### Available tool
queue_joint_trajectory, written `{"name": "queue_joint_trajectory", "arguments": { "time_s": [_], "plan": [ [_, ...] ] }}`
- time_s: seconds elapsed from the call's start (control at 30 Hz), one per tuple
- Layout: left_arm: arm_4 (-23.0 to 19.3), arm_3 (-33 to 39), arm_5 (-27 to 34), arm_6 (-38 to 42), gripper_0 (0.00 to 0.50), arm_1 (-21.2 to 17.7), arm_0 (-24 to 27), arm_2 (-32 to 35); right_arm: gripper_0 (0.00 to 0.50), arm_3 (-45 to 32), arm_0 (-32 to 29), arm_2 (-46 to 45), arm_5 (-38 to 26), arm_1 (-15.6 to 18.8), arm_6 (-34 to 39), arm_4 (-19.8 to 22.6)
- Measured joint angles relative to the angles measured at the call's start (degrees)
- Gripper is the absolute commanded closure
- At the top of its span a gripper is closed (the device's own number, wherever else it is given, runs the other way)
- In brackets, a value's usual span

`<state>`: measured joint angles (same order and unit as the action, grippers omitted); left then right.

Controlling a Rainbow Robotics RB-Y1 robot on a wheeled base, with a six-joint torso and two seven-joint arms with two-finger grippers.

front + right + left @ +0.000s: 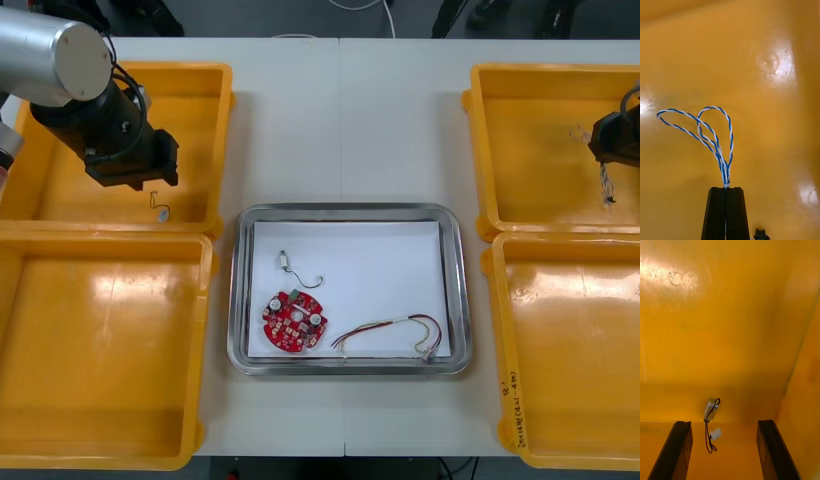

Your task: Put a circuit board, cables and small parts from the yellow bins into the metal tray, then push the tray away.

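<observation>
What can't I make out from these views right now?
1. Front view: fingertips of the left gripper are hidden under its wrist, over the far left bin.
2. Front view: the right gripper is cut off by the picture's edge.
3. Right wrist view: the twisted blue and white cable has its pinched end hidden between the shut fingers; whether its loops hang free is unclear.
4. Front view: writing on the near right bin is too small to read.
</observation>
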<state>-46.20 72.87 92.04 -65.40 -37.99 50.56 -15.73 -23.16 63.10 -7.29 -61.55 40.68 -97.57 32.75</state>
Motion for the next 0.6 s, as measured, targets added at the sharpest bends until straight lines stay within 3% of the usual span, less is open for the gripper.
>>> {"name": "queue_joint_trajectory", "arguments": {
  "time_s": [0.3, 0.37, 0.4, 0.43, 0.6],
  "plan": [
    [-0.4, 0.0, -1.3, 0.0, 0.0, 0.0, -2.2, 0.0, 0.5, -7.5, 0.0, 0.0, -11.4, 0.8, 0.0, -1.3],
    [-0.4, 0.0, -1.3, 0.0, 0.127, 0.0, -2.3, 0.0, 0.5, -9.3, -0.1, 0.0, -14.4, 0.9, 0.0, -1.7],
    [-0.5, 0.0, -1.3, 0.0, 0.361, 0.0, -2.3, 0.0, 0.5, -10.2, -0.1, 0.0, -15.9, 1.0, 0.0, -2.0],
    [-0.5, 0.0, -1.3, 0.0, 0.5, 0.0, -2.3, 0.0, 0.5, -11.1, -0.1, 0.0, -17.3, 1.1, 0.0, -2.2],
    [-0.8, 0.0, -1.3, 0.0, 0.5, 0.0, -2.3, 0.0, 0.5, -16.4, -0.2, 0.0, -25.5, 1.2, 0.0, -3.2]
  ]
}}
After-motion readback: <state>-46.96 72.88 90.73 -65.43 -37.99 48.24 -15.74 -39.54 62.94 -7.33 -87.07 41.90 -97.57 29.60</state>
